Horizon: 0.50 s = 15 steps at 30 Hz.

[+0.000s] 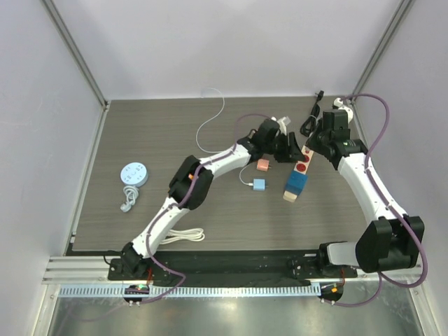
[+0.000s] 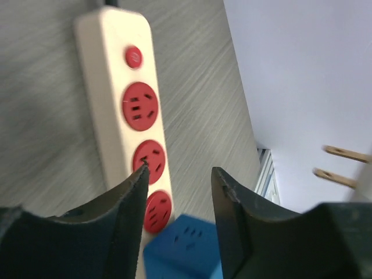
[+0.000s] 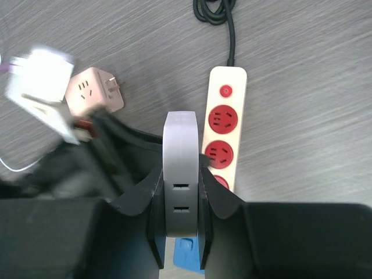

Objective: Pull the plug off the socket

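The beige socket strip (image 1: pixel 304 164) with red outlets lies at the right of the table, also in the left wrist view (image 2: pixel 107 87) and the right wrist view (image 3: pixel 235 78). The dark blue plug (image 1: pixel 297 182) sits in its near end and also shows in the left wrist view (image 2: pixel 186 250) and the right wrist view (image 3: pixel 187 256). My left gripper (image 1: pixel 285 150) is open and empty; in its own view (image 2: pixel 179 171) it hovers over the strip, with the plug low between its fingers. My right gripper (image 3: pixel 181 174) is shut on a pale grey flat slab (image 3: pixel 181 151) with two slots, beside the strip.
A pink cube (image 1: pixel 264 166) and a light-blue cube (image 1: pixel 259 185) on a white cable lie left of the strip. A round light-blue socket (image 1: pixel 133 173) is at the far left. The strip's black cord (image 1: pixel 310 119) coils at the back right. A white cable coil (image 1: pixel 185 236) lies near the front.
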Each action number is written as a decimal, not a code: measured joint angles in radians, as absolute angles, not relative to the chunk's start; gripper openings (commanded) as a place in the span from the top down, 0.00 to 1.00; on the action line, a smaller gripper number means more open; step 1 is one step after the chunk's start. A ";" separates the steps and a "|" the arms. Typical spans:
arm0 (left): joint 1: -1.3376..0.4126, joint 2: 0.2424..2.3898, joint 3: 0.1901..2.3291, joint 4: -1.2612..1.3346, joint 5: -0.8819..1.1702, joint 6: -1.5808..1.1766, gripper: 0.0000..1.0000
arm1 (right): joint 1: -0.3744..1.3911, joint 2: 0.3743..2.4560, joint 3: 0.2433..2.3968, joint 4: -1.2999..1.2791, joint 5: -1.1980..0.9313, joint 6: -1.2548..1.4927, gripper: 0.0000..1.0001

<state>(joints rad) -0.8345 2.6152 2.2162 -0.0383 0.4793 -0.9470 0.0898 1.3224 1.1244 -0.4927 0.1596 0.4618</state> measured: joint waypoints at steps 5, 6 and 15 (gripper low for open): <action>-0.756 2.411 2.025 -0.069 0.478 -0.839 0.48 | 0.090 1.272 1.118 -0.525 0.159 0.455 0.99; -0.738 2.370 1.990 -0.065 0.474 -0.820 0.48 | 0.090 1.266 1.113 -0.525 0.142 0.455 0.99; -0.580 1.963 1.581 -0.002 0.434 -0.675 0.44 | 0.265 1.233 0.911 -0.381 -0.112 0.531 0.99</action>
<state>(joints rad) -0.5800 1.9633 1.5814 -0.0025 0.4343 -0.6754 0.2653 1.2327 0.9108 -0.3805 -0.1123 0.5308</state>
